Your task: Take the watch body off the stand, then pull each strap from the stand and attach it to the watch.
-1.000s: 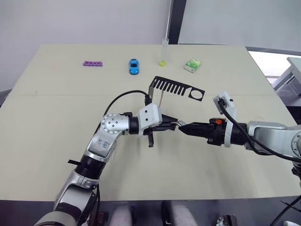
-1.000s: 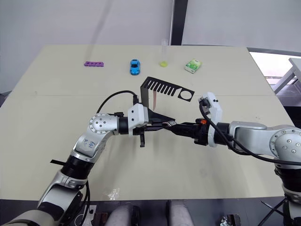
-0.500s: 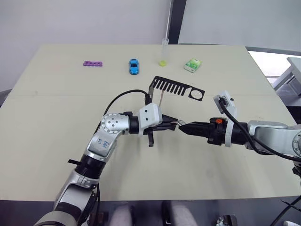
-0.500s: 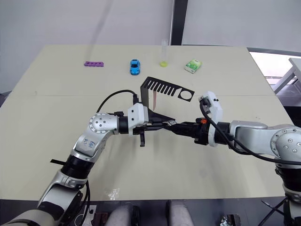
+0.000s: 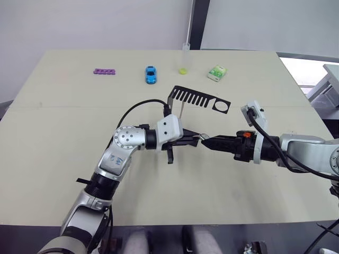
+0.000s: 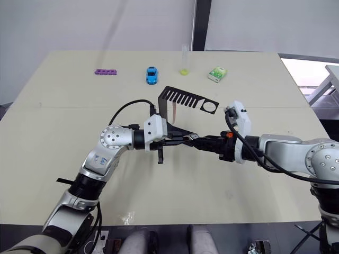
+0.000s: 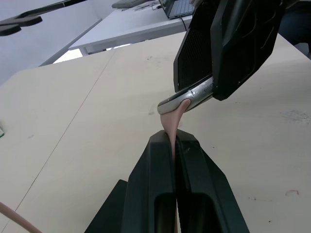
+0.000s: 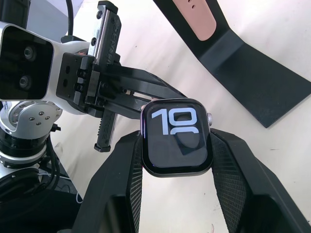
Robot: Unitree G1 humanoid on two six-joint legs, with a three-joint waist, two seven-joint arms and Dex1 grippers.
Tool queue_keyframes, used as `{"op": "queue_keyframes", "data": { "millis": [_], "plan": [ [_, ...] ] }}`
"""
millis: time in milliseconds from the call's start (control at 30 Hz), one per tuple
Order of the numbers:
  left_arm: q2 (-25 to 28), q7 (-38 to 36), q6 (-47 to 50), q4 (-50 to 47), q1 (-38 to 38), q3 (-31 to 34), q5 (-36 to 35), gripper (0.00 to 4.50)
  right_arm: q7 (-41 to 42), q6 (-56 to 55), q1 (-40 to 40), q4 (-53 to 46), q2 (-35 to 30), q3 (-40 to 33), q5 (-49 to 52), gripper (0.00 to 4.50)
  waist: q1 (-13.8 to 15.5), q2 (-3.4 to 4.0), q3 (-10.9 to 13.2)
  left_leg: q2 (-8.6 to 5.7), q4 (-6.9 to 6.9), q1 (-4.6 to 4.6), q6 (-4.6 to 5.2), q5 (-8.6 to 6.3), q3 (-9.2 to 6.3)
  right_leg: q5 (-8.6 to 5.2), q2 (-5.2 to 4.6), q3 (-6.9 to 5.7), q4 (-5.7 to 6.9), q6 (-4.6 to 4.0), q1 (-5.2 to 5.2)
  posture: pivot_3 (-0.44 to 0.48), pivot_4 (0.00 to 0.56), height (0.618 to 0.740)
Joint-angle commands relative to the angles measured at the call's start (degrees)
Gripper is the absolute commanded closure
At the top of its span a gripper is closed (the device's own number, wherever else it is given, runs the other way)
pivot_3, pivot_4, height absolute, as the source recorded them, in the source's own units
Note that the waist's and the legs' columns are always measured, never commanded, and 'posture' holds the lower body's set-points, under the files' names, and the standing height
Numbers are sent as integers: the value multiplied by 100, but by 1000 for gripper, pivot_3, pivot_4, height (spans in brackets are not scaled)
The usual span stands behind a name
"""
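Two grippers meet tip to tip above the middle of the table [image 5: 47,174] in the left eye view, so that strap and watch can be joined in the air. The left gripper [image 5: 195,138] reaches in from 9 o'clock, the right gripper [image 5: 207,141] from 3 o'clock. The stand [image 5: 198,99] sits just behind them, toward 12 o'clock.

From the right eye, the same meeting shows, with a second strap [image 6: 174,112] hanging from the stand, not yet pulled.

Looking along the left wrist, the left gripper's fingers are pressed together on a pink strap [image 7: 172,127], whose end touches the rim of the watch body [image 7: 187,96]. Holding the strap near its tip likely keeps it stiff enough to slide into the slot.

Along the right wrist, the right gripper's pads pinch the watch body by its two sides, screen facing the camera, leaving its strap edge free toward the left gripper. The stand's base lies beyond at 2 o'clock.
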Motion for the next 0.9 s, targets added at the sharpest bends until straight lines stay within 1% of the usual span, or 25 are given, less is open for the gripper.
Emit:
{"op": "queue_keyframes", "data": {
  "millis": [33, 900],
  "plan": [
    [-173, 3, -133, -289, -193, -49, -148, 4418, 66, 30, -8, -219, -41, 6, 147, 2978, 0, 0, 0, 0, 0, 0, 0, 0, 0, 0, 0, 0, 0, 0, 0, 0, 150, 740],
    [-173, -1, -126, -319, -164, -58, -151, 4418, 44, 20, -27, -261, -63, 26, 194, 2978, 0, 0, 0, 0, 0, 0, 0, 0, 0, 0, 0, 0, 0, 0, 0, 0, 150, 740]
  ]
}}
